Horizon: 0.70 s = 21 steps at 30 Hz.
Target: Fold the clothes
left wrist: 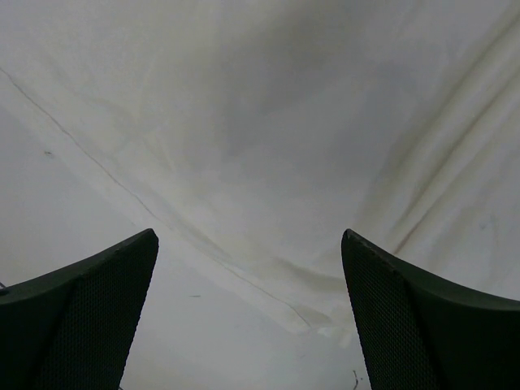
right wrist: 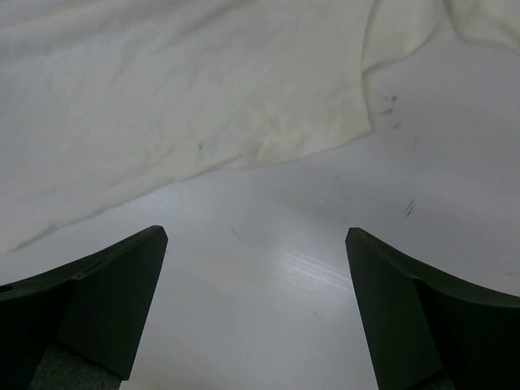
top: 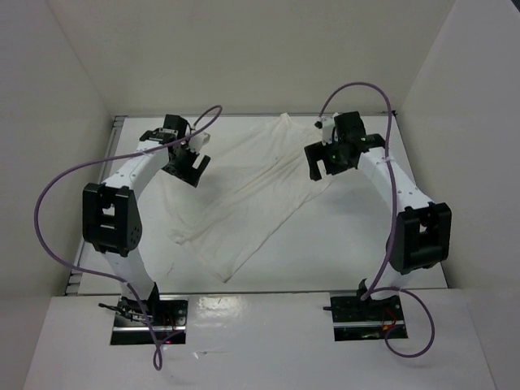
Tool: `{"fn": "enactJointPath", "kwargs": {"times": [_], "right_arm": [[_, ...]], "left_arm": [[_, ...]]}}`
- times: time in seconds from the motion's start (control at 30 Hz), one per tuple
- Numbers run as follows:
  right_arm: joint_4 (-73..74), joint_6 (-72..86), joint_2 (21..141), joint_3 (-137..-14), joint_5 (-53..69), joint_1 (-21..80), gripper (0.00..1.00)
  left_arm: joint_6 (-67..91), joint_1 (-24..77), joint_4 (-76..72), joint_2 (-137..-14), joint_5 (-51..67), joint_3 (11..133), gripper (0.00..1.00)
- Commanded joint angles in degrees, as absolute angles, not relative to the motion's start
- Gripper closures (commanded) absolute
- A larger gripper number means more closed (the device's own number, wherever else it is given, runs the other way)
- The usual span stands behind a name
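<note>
White, thin fabric: we record the clothes (top: 244,195) as one soft, wrinkled garment lying on the white table (top: 349,252). It runs diagonally from a near corner toward the far edge. The nearer part lies fairly flat, and long creases fan across the far half. The left gripper (top: 185,172) hangs over the garment's left side, its jaws wide apart with nothing between them. Its wrist view shows a hem line crossing the cloth beside bare table. The right gripper (top: 323,172) hangs at the garment's right edge, its jaws likewise apart and empty. Its wrist view shows a cloth edge and small dark marks (right wrist: 390,110) on the table. We cannot make out sleeves or a neckline. The far end is bunched, and both grippers cover parts of the cloth's edges.
</note>
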State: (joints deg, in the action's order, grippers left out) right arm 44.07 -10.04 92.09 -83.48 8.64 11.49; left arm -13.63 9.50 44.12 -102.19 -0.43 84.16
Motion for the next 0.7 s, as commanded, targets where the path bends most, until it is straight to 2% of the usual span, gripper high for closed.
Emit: {"fn": "enactJointPath", "kwargs": {"times": [0.0, 0.27, 0.53, 0.67], "right_arm": [[37.35, -9.93, 89.21, -76.22, 6.68, 11.34, 0.00], [37.35, -10.46, 90.09, -70.67, 6.25, 14.93, 0.00], [35.78, -10.46, 96.05, -73.12, -1.05, 29.08, 0.00], [35.77, -10.99, 104.31, -76.89, -4.31, 36.80, 0.00]], "left_arm": [[-15.64, 5.19, 41.31, -106.07, 0.70, 89.46, 0.01], [-17.31, -1.14, 40.70, -114.87, 2.99, 97.47, 0.01], [-18.37, -2.99, 37.44, -116.46, 4.22, 95.36, 0.01], [-18.37, -4.04, 37.44, -118.65, 4.22, 97.99, 0.01]]}}
